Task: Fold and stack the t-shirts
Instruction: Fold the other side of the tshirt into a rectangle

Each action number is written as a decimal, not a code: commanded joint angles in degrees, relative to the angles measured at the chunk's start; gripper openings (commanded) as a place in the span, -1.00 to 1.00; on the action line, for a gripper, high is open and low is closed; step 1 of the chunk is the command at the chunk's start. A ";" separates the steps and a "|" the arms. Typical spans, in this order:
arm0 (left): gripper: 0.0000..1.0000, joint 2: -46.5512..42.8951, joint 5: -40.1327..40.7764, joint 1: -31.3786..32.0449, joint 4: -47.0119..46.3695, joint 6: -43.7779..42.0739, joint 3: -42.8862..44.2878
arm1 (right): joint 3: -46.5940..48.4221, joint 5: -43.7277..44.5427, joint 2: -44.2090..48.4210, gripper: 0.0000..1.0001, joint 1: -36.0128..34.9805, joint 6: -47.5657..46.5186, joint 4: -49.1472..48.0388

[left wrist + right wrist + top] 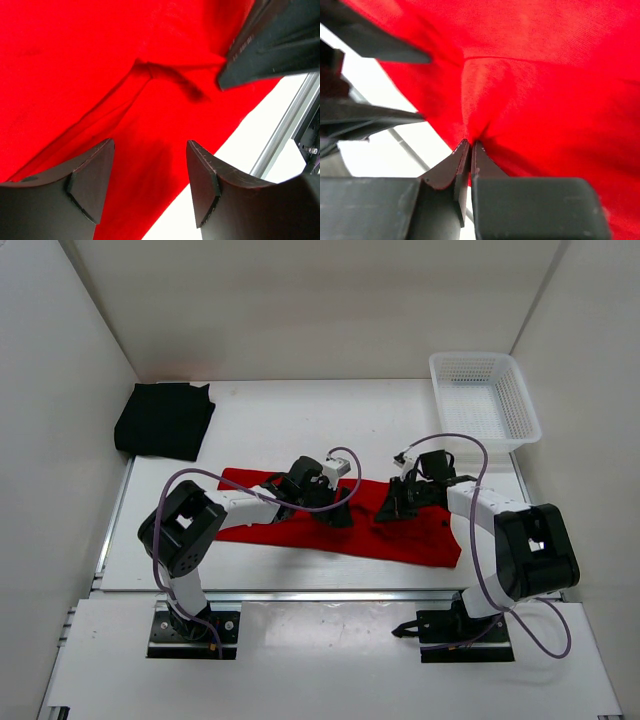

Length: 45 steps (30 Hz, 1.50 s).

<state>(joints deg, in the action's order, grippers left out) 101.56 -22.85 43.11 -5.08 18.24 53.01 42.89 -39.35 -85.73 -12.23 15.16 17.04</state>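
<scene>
On the table (pixel 300 415), near the arms, the red t-shirt (pixel 420 540) lies as a long narrow band. I judge it is already folded once along its length but not yet folded short. Its long axis goes from left to right with a small slant: the left end is farther from the arms and the right end is nearer. Which end is the collar I cannot tell. The black t-shirt (pixel 165 420) sits folded at the far left corner, well apart, and it looks finished. An orange t-shirt is not in view, and nothing is stacked yet. The right gripper (pixel 470 145) is closed on a small pinch of the red cloth. The left gripper (pixel 150 150) hovers just above the same shirt with its jaws apart, holding nothing.
</scene>
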 commanded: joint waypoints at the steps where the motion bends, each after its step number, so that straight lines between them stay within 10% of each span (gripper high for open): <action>1: 0.39 -2.59 0.35 0.04 0.16 -0.84 1.31 | -1.76 -8.98 1.00 -1.00 0.19 -1.45 -4.29; 11: 0.41 -2.42 0.53 -0.14 0.77 -1.10 1.22 | -0.09 -0.99 1.79 -0.04 0.01 -4.35 3.26; 23: 0.25 4.86 -6.50 3.73 -5.02 6.35 7.54 | -6.95 14.99 21.40 -0.45 13.62 0.49 9.41; 45: 0.18 8.66 -6.15 5.93 -4.41 11.03 7.89 | -12.49 16.59 17.10 -0.22 14.25 2.94 4.59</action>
<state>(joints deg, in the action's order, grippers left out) 111.77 -28.58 48.66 -8.67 28.60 60.84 30.83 -21.91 -68.18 2.00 16.84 25.74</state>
